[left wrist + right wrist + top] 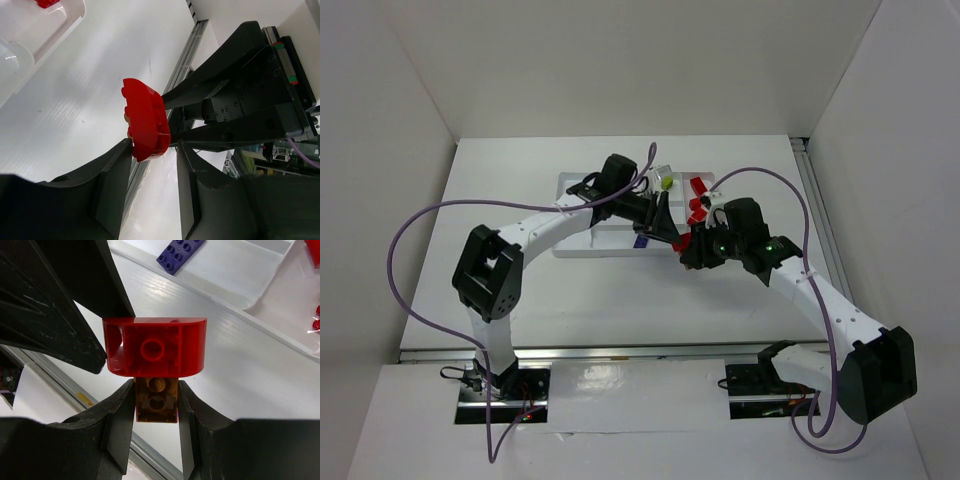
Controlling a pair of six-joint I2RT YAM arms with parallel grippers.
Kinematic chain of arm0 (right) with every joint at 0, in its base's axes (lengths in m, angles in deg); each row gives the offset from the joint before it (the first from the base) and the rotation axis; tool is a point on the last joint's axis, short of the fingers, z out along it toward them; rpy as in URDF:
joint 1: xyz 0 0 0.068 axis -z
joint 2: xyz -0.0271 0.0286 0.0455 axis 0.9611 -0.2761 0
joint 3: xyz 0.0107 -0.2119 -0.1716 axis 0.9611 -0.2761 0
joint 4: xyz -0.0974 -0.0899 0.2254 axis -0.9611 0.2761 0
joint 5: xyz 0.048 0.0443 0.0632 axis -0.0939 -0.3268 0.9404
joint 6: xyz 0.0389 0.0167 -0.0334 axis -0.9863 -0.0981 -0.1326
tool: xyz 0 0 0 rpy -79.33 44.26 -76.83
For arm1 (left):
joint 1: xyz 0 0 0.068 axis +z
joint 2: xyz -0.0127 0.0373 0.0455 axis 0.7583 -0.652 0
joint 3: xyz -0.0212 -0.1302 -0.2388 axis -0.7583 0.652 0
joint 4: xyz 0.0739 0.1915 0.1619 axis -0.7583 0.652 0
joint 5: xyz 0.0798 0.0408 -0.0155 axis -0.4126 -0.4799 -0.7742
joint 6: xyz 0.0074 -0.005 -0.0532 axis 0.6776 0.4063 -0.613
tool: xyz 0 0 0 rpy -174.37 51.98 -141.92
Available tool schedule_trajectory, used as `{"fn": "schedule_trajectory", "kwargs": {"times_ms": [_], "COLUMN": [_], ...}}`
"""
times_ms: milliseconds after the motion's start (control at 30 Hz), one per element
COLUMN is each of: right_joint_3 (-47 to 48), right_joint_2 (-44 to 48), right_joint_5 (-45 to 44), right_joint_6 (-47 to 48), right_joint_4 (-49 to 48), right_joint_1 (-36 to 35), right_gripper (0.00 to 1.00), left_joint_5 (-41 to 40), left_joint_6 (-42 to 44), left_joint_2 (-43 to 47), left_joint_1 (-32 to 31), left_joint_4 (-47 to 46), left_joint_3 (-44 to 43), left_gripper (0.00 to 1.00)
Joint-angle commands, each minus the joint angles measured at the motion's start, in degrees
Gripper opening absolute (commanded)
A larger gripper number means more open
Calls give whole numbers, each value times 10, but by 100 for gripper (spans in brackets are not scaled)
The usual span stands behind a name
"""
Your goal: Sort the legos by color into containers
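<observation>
My right gripper is shut on an orange-brown lego with a red lego stuck on its end, held above the table in front of the tray. My left gripper is open, its fingertips on either side of the red lego's end; the left fingertip touches it and a small gap shows at the other. In the top view both grippers, left and right, meet at the right half of the white tray's near edge. A dark blue lego lies in a near compartment.
Red legos lie in the tray's right compartment and a lime green one lies in a far compartment. The table's metal rail runs along the right edge. Purple cables loop over both arms.
</observation>
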Motion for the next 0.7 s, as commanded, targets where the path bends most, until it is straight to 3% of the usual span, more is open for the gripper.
{"fn": "schedule_trajectory", "kwargs": {"times_ms": [0, 167, 400, 667], "right_joint_3": [-1, 5, 5, 5], "right_joint_2": [10, 4, 4, 4], "right_joint_5": [-9, -15, -15, -83], "right_joint_6": [7, 7, 7, -5], "right_joint_4": [-32, -32, -27, -1], "right_joint_1": [-4, -4, -4, -4], "right_gripper": [0, 0, 0, 0], "left_joint_5": [5, 12, 12, 17], "left_joint_6": [-10, -15, -27, -42], "left_joint_2": [-14, -25, -30, -25], "left_joint_1": [-8, -13, -13, -13], "left_joint_4": [0, -5, -5, -29], "left_joint_3": [-23, -35, -40, -40], "left_gripper": [51, 38, 2, 0]}}
